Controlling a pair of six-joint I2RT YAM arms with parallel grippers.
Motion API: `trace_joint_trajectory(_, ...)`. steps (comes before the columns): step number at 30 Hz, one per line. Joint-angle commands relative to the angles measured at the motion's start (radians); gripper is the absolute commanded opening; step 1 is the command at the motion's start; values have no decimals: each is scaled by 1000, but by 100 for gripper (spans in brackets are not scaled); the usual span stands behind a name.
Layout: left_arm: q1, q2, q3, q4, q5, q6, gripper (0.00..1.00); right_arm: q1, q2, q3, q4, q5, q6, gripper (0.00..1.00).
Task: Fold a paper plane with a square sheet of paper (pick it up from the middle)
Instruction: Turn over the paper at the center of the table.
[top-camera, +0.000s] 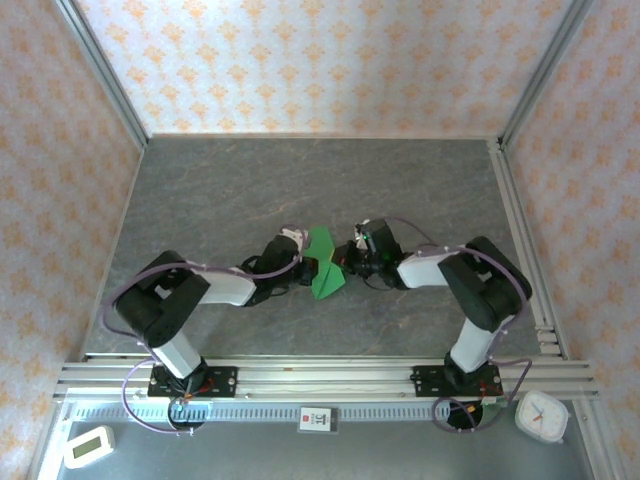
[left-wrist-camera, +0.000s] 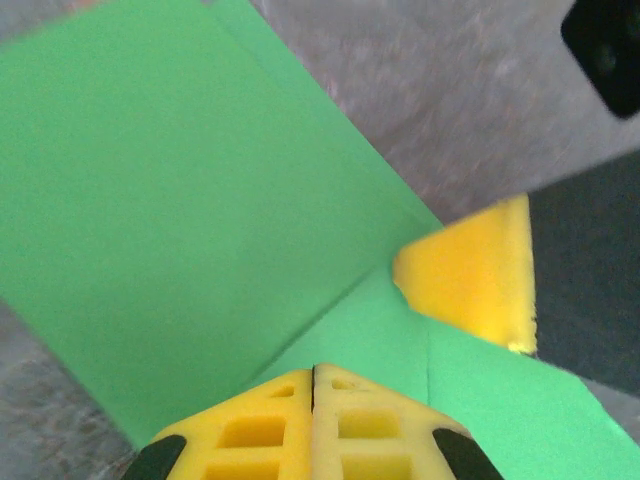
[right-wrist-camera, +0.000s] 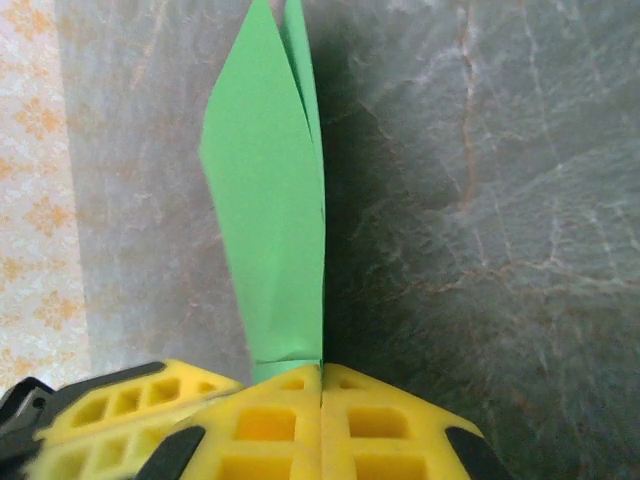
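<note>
Left fingers (left-wrist-camera: 270, 430) and right fingers (right-wrist-camera: 380, 420), arms reaching inward, pinch the green paper (top-camera: 325, 268)

No wording could be read. A small white tag with a red mark (top-camera: 317, 418), on the grey slotted rail (top-camera: 250, 412) at bottom centre, bore print too small to read.

A lab test booth (patterned wall panels (top-camera: 320, 60), aluminium rail frame (top-camera: 320, 375)).
</note>
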Motion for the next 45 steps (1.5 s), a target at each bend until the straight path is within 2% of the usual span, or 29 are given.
trace_joint_trajectory(1, 34, -154, -30, 4, -42, -90, 0, -14, -153, 60, -158, 115, -76, 0)
trace_joint_trajectory(5, 71, -303, -72, -29, -70, -140, 0, -28, -290, 137, -407, 289, -164, 0)
trace_joint_trajectory(11, 90, -430, -117, -80, -68, -139, 0, -29, -354, 287, -747, 697, -333, 0)
trace_joint_trajectory(16, 97, -490, -162, -90, -79, -139, 0, -6, -323, 305, -847, 910, -373, 0)
trace_joint_trajectory(21, 104, -550, -187, -115, -85, -131, 0, 138, -197, 314, -896, 1018, -314, 0)
trace_joint_trajectory(25, 109, -580, -195, -135, -84, -123, 0, 255, -53, 344, -898, 1014, -222, 0)
trace_joint_trajectory(28, 112, -606, -201, -146, -88, -123, 0, 361, 69, 429, -911, 1008, -163, 0)
trace_joint_trajectory(29, 113, -618, -202, -152, -89, -124, 0, 389, 105, 468, -918, 998, -146, 11)
trace_joint_trajectory(30, 114, -630, -204, -160, -92, -124, 0, 409, 140, 505, -908, 962, -145, 29)
trace_joint_trajectory(31, 115, -643, -204, -169, -97, -122, 0, 420, 163, 534, -901, 928, -143, 38)
trace_joint_trajectory(33, 117, -671, -208, -187, -110, -120, 0, 438, 188, 579, -865, 854, -133, 41)
trace_joint_trajectory(36, 124, -721, -212, -229, -123, -116, 0, 432, 186, 614, -816, 777, -125, 53)
trace_joint_trajectory(42, 126, -797, -207, -308, -132, -104, 0, 363, 83, 555, -738, 675, -139, 51)
trace_joint_trajectory(45, 126, -782, -194, -331, -111, -77, 0, 305, 5, 427, -642, 610, -140, 41)
